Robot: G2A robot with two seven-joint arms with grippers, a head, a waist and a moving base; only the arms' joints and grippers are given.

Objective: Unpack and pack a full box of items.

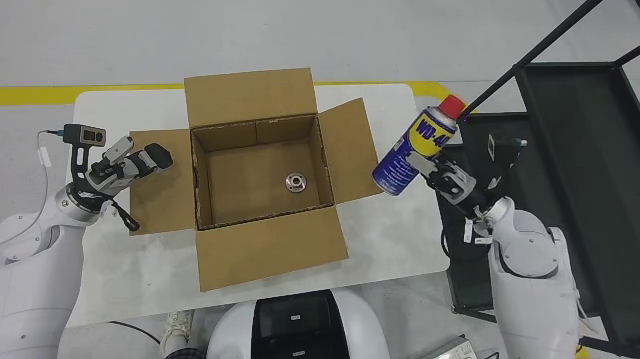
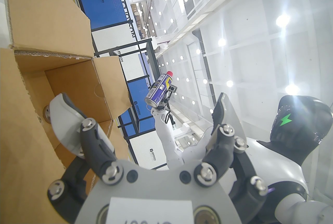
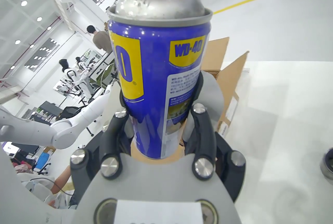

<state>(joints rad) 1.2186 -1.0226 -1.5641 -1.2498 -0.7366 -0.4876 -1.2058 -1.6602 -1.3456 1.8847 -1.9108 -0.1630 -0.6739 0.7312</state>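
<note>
An open cardboard box [image 1: 262,174] stands on the white table [image 1: 385,244], all flaps folded out. A small round metal part [image 1: 295,181] lies on its floor. My right gripper [image 1: 437,173] is shut on a blue spray can [image 1: 412,151] with a red cap, held tilted in the air off the box's right flap. In the right wrist view the can [image 3: 161,66] rises between the fingers [image 3: 201,118], with the box [image 3: 229,74] behind. My left gripper [image 1: 152,158] hangs open over the left flap; in its own view the left gripper [image 2: 139,101] holds nothing, the box [image 2: 67,84] beside it.
A black metal cart [image 1: 565,159] stands close to the table's right side, behind the right arm. A dark round object [image 3: 328,165] lies on the table at the edge of the right wrist view. A yellow floor line [image 1: 60,93] runs behind the table.
</note>
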